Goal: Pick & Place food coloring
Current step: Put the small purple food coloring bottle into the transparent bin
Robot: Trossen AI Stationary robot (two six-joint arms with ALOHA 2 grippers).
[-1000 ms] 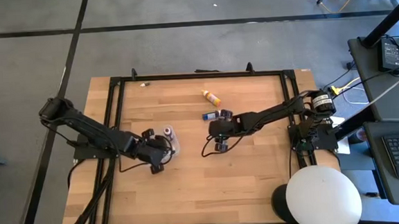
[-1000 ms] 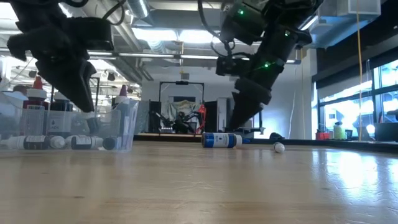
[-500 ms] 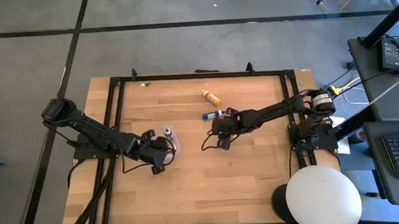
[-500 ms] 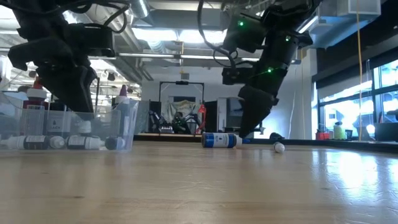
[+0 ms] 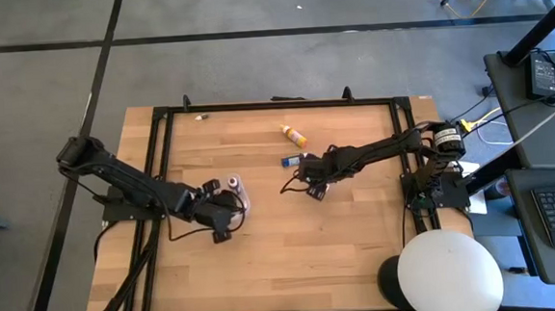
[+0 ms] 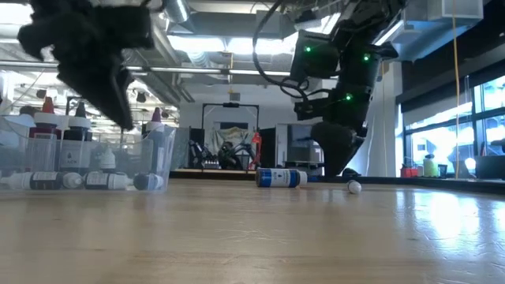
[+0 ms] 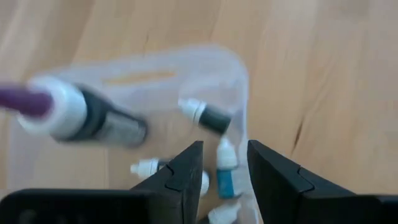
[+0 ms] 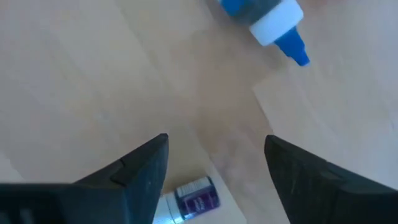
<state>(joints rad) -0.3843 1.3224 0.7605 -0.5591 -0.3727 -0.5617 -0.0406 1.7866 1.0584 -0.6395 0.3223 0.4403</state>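
Nearest us in the low view, bare wooden table point(image 6: 252, 237) fills the lower frame. At its left edge stands the clear tray point(image 6: 118, 162), already holding several small bottles lying and standing inside. Our left gripper point(image 7: 222, 165) hangs over that tray at upper left; in its wrist view the fingers are slightly parted with nothing between them, and a purple-tipped bottle point(image 7: 62, 115) shows blurred, standing in the tray.

Farther back, at frame centre, a blue-labelled bottle point(image 6: 280, 177) lies on its side. Our right gripper point(image 8: 214, 168) hovers just beside it, fingers spread wide and empty; in the right wrist view the blue-tipped bottle lies beyond them and a purple-labelled bottle point(image 8: 189, 202) sits between them. In the high view, a yellow bottle point(image 5: 293, 134) lies farther up the table.

Next, we think, the right gripper must descend and close on the purple-labelled bottle.
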